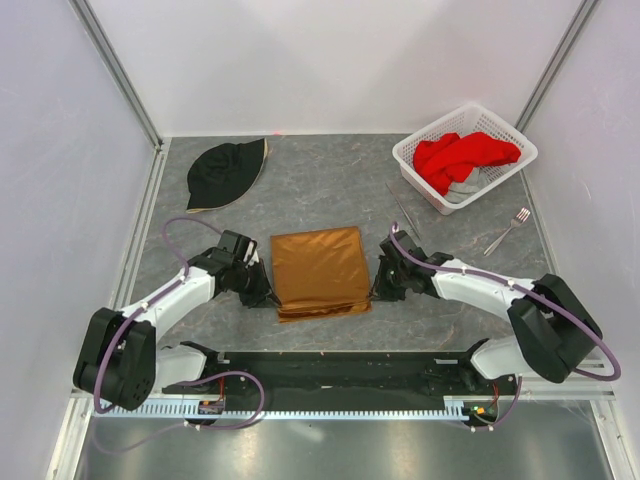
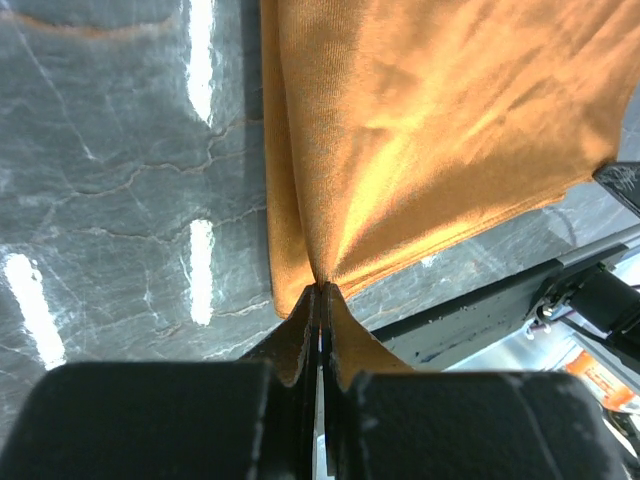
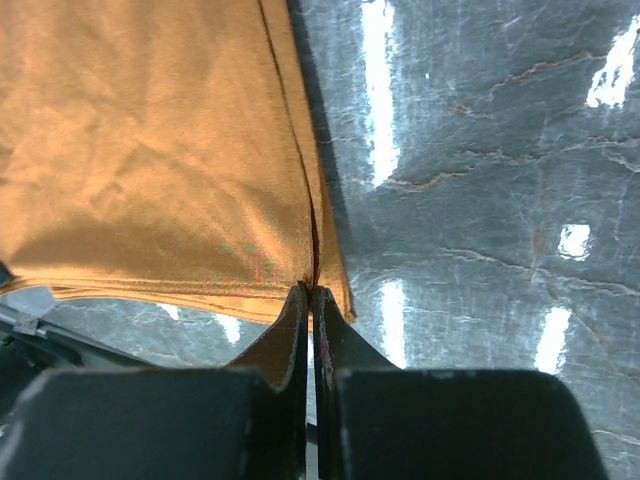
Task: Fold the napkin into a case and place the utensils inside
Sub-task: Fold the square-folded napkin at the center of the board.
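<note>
The orange-brown napkin (image 1: 320, 271) lies folded in layers on the table between both arms. My left gripper (image 1: 262, 293) is shut on its near left corner; in the left wrist view (image 2: 322, 290) the cloth (image 2: 430, 130) pulls up into the jaws. My right gripper (image 1: 378, 291) is shut on the near right corner; it also shows in the right wrist view (image 3: 310, 290) pinching the napkin (image 3: 150, 160). The silver fork (image 1: 508, 230) lies at the right. The thin grey knife-like piece (image 1: 403, 209) lies beside the basket.
A white basket (image 1: 466, 156) with a red cloth (image 1: 462, 155) stands at the back right. A black hat (image 1: 228, 172) lies at the back left. Grey walls enclose the table; the black base rail (image 1: 330, 368) runs along the near edge.
</note>
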Controlling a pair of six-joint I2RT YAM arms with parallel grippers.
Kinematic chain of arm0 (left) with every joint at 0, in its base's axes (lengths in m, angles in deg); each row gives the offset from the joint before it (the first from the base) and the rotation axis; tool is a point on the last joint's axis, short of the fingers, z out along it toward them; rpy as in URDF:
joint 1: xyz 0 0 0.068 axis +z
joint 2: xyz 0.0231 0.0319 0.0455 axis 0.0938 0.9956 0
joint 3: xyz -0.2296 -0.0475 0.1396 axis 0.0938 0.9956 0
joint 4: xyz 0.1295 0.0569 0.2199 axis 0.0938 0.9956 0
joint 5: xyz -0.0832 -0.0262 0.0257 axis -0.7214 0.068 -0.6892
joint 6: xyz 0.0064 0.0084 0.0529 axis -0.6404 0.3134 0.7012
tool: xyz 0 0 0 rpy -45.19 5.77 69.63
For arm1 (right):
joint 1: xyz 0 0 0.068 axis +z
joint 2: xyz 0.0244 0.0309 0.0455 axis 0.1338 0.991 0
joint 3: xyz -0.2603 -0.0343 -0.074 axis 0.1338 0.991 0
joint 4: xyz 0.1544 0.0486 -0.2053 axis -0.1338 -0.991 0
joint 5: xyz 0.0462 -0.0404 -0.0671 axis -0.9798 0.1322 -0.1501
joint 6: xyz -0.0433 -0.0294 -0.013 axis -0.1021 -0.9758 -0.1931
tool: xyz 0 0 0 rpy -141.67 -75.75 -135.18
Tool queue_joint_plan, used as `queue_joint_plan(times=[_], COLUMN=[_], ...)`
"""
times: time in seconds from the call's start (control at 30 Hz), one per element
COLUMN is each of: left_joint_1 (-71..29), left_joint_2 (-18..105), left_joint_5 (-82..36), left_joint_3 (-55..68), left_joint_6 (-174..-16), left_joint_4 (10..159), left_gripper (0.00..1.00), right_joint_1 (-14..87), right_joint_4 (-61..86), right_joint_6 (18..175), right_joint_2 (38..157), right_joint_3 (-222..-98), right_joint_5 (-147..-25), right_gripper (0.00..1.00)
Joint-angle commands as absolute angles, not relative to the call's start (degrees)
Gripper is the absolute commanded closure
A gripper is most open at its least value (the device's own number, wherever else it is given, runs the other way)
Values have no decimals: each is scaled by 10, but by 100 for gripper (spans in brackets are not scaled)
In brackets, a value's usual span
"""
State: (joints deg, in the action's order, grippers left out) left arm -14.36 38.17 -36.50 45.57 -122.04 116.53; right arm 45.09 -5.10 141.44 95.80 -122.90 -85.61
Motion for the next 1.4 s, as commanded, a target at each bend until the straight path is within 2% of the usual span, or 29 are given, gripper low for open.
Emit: queue_joint_plan(times=[0.0, 0.33, 0.77, 1.2, 1.27, 1.37], left_joint_1=[-143, -144, -145, -147, -147, -148], left_joint_2=[369, 299, 285, 347, 343, 319], left_joint_5=[-385, -384, -399, -418, -412, -399], left_joint_3=[446, 375, 465, 506, 512, 523], left_joint_6=[-1238, -1232, -1260, -1281, -1291, -1307], left_joint_4=[1150, 1231, 1209, 1172, 1172, 1170], left_gripper=[98, 98, 98, 97, 96, 87], right_joint_1=[452, 453, 453, 453, 453, 453], right_joint_4=[-46, -130, -104, -52, -46, -43], right_joint_6=[1401, 1377, 1383, 1379, 1378, 1378], right_joint_2=[966, 916, 914, 966, 970, 974], right_joint_3=[-1256, -1312, -1251, -1217, -1216, -1216], right_joint_5=[-852, -845, -866, -871, -874, -874], right_gripper=[100, 100, 100, 100, 100, 100])
